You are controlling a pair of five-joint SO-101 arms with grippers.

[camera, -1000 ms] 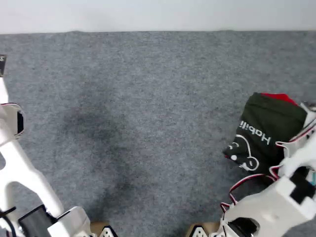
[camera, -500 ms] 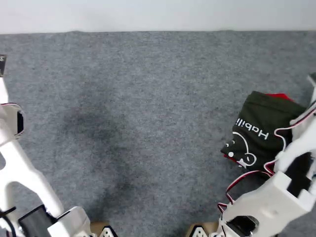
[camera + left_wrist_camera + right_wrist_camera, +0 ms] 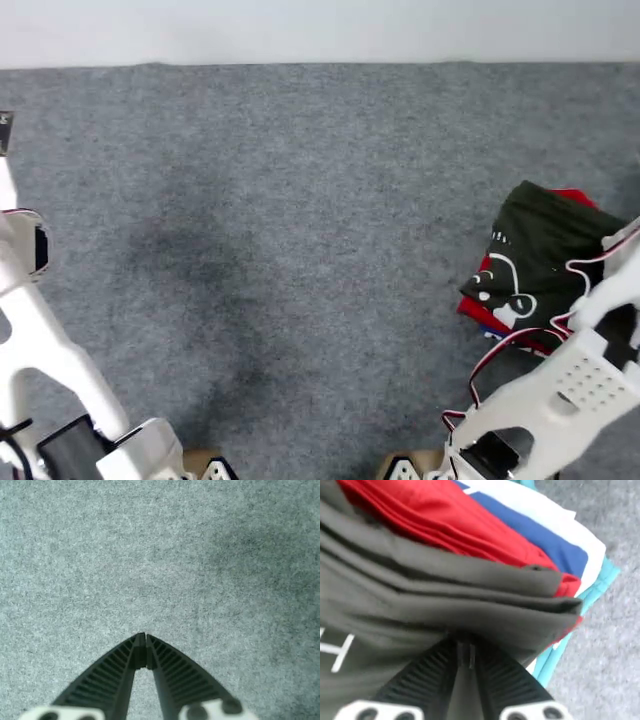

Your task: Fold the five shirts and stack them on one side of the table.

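- Right gripper (image 3: 465, 655) is closed down to a sliver on the top fold of the dark green shirt (image 3: 420, 595), its black ribbed fingers (image 3: 505, 680) lying flat on the cloth.
- Left gripper (image 3: 145, 650) has its fingertips pressed together with nothing between them, and it hangs over bare grey carpet (image 3: 200, 555).
- Under the dark green shirt, the right wrist view shows the stack in layers. A red shirt (image 3: 435, 525) lies directly beneath it, followed by a blue shirt (image 3: 540, 540), a white shirt (image 3: 550, 515) and a teal shirt (image 3: 600, 587) at the bottom. The edges are stepped outward.
- From the high view, the right arm (image 3: 560, 400) leans over the near corner of the stack, and its red and white cables loop across the cloth.
- The stack sits on that arm's side of the table, close to the edge. The dark green shirt is on top with a white print facing up, and red peeks out at its near and far edges.
- The left arm (image 3: 40, 330) stands at the opposite side, well apart from the shirts.
- Grey carpet covers the table as far as a pale wall (image 3: 300, 30) along the far edge.
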